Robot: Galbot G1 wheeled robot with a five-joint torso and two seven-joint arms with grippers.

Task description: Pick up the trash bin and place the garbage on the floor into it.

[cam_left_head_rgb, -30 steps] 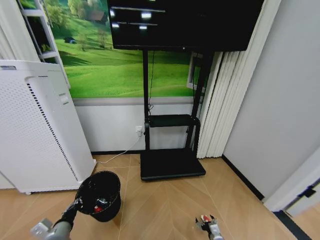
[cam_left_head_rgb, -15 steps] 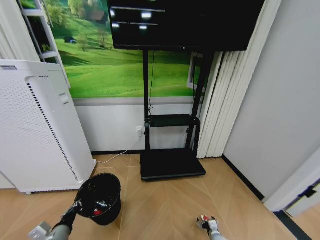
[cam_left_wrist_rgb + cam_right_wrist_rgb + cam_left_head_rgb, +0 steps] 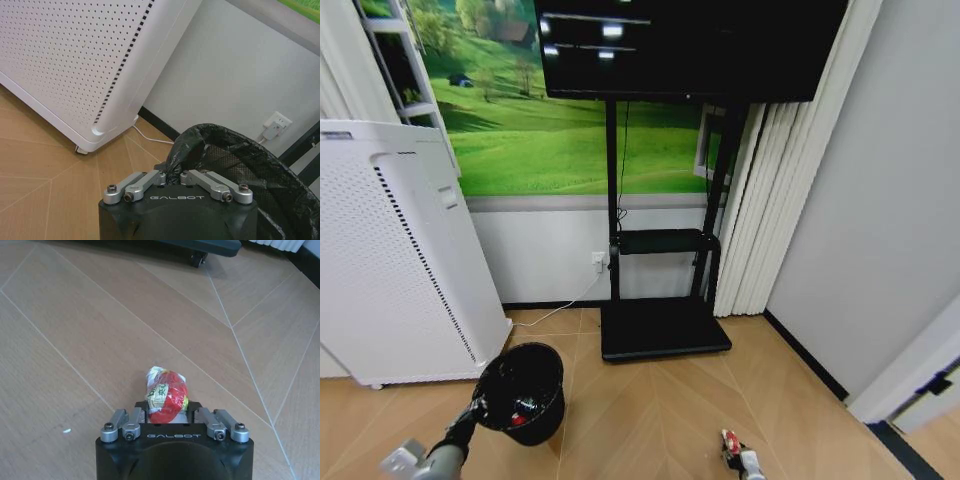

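While pinched on the crumpled red-and-white wrapper (image 3: pixel 166 400), right end effector (image 3: pixel 737 462) low over the wooden floor (image 3: pixel 75 340): light, soft, crushable, best kept squeezed across its middle. Farther left, left end effector (image 3: pixel 174 176) clamped on rim and liner of the trash bin (image 3: pixel 520 392), held near the white perforated appliance (image 3: pixel 390 260); glossy, stiff, light, likely to swing from one edge. Red litter already inside.

Both wrist bodies are glossy black with white GALBOT lettering. The left gripper (image 3: pixel 173 176) and right gripper (image 3: pixel 167 412) carry silver-grey linkage bars fastened with dark screws. In the head view, the left arm (image 3: pixel 438 460) is grey, black toward its tip at 1 o'clock.
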